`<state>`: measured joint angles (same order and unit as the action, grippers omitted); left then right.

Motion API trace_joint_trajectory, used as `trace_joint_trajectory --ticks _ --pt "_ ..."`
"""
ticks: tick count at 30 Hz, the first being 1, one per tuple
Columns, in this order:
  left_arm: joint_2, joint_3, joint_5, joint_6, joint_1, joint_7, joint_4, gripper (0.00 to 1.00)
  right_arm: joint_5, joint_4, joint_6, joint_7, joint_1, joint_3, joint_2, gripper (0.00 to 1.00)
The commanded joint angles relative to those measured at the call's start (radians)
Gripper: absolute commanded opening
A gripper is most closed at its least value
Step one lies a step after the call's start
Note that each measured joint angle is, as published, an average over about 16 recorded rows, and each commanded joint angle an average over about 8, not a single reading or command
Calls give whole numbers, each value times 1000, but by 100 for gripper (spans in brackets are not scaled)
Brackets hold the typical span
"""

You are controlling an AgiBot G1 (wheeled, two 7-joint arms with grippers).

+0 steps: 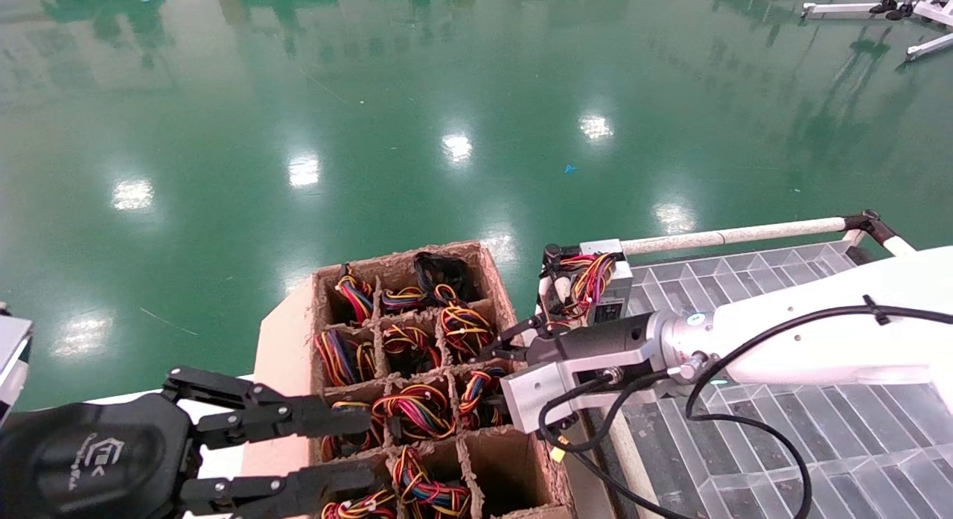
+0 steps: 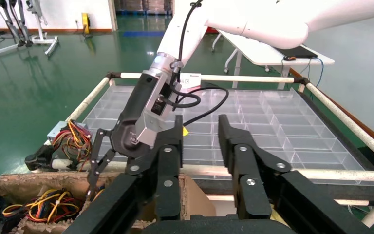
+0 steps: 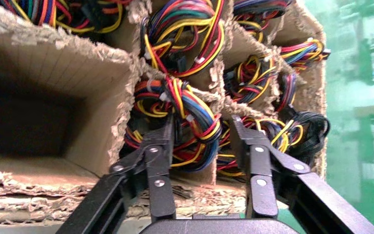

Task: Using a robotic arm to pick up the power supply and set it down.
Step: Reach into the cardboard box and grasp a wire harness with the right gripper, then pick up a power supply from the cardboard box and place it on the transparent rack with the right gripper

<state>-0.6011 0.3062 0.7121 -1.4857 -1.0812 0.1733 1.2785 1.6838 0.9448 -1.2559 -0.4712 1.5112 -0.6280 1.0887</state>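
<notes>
A grey power supply [image 1: 604,284] with a label and a looped wire bundle rests at the far left corner of the clear tray; the left wrist view shows this power supply [image 2: 68,139] too. More wire bundles [image 1: 413,411] fill a divided cardboard box [image 1: 406,252]. My right gripper [image 1: 500,345] hangs open over the box's right column. In its wrist view the right gripper [image 3: 203,127] straddles a cardboard divider, with one red, yellow and blue bundle [image 3: 187,109] just beyond its tips, not touching. My left gripper [image 1: 366,448] is open and empty over the box's near left side.
The clear compartment tray [image 1: 782,430] lies to the right, framed by white tube rails [image 1: 737,234]. One box cell [image 1: 506,463] at the near right is empty. Green floor surrounds everything. From the left wrist, the left gripper [image 2: 200,124] faces the tray [image 2: 272,122].
</notes>
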Motion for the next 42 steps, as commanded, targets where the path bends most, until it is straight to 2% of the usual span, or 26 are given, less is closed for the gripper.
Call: trace_joint_trajectory --ticks 1,8,18,29,42 --pt "0 0 0 0 0 0 0 100 10 -10 1 -4 5 -6 7 0" --pt "0 0 0 0 0 0 0 100 28 -36 3 7 14 -16 19 0" --pt "0 1 -1 0 0 0 0 100 -20 -27 -16 61 23 14 -5 0" --pt "1 1 -1 1 0 -1 0 100 -163 51 -71 255 94 117 -101 0" --pt "1 2 -1 1 0 -1 0 100 -223 197 -38 373 198 228 -237 0"
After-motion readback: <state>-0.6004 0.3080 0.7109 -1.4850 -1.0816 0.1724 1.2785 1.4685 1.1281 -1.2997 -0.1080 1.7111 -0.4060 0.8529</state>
